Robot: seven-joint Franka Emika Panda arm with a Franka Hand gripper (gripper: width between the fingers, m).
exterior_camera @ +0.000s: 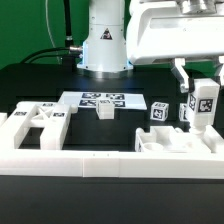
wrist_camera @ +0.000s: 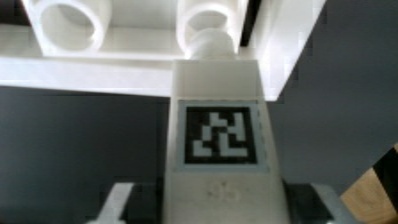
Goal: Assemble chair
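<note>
I find the fingers [wrist_camera: 128, 207] clamped on a square chair leg [exterior_camera: 203, 106]. It is held upright over the holed panel [wrist_camera: 107, 40] at the exterior view's right, apparently to line it up with a socket.

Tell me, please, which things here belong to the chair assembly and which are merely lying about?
Part of the job:
- square leg, held in the claw
- slotted panel
- small cube
- panel with round holes

Merely lying about:
- marker board
- border rail
</note>
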